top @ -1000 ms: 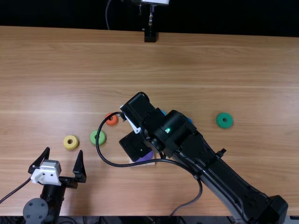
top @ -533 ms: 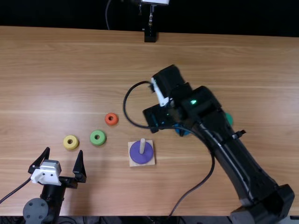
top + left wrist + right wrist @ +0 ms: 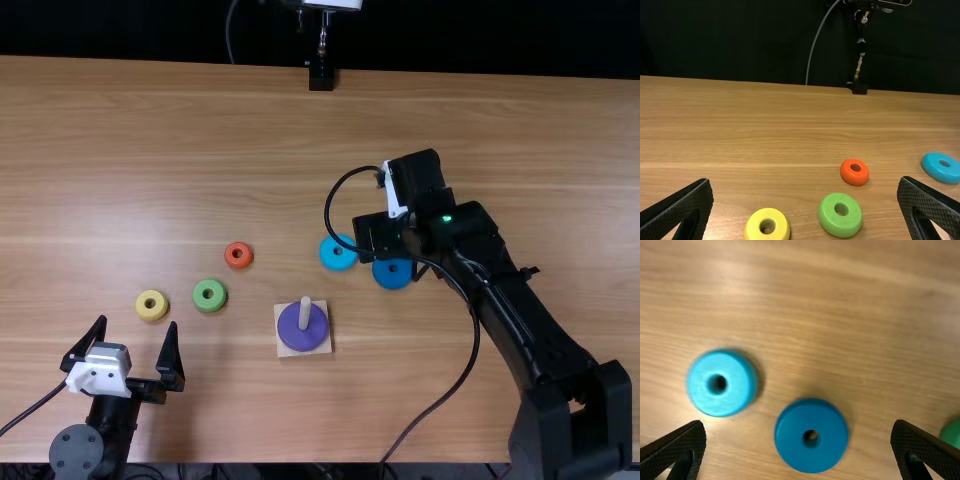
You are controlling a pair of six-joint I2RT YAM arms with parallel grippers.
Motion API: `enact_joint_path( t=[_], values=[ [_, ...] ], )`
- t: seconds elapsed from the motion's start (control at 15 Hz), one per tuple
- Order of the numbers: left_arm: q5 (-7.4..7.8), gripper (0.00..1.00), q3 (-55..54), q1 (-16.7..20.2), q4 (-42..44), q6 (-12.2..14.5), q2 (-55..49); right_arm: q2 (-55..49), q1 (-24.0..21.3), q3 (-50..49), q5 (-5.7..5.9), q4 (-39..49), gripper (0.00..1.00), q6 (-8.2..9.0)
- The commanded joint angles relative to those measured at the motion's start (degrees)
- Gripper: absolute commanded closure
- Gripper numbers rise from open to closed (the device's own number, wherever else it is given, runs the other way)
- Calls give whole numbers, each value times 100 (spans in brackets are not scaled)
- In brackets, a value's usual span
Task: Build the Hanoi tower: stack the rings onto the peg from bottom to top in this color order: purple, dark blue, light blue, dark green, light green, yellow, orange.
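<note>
The purple ring (image 3: 296, 334) is seated, six are left, the dark blue ring (image 3: 392, 281) next at the peg's (image 3: 305, 312) two o'clock, both grippers (image 3: 137, 324) (image 3: 798, 422) wide apart, empty.

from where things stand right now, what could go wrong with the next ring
The light blue ring lies close to the dark blue ring, so the right gripper might bump it while closing on the dark one. The two blues look similar, so picking the wrong one could break the order.
</note>
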Motion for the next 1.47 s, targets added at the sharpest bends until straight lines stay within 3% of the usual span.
enact_joint_path(
  t=[0.0,1.07,1.13,1.2,1.27,1.4],
  values=[
    [62,0,-102,50,-210,51,-67,19,-15,-255,-16,110,0,45],
    [62,0,-102,50,-210,51,-67,1012,-15,-466,-6,47,0,45],
    [62,0,-102,50,-210,51,-67,1012,-24,-492,-6,5,13,45],
    [62,0,-102,50,-210,51,-67,1004,-24,-554,-6,26,71,34],
    [62,0,-102,50,-210,51,-67,1004,-33,-580,-6,15,100,34],
    [62,0,-102,50,-210,51,-67,968,-33,-554,5,26,100,45]
  ],
)
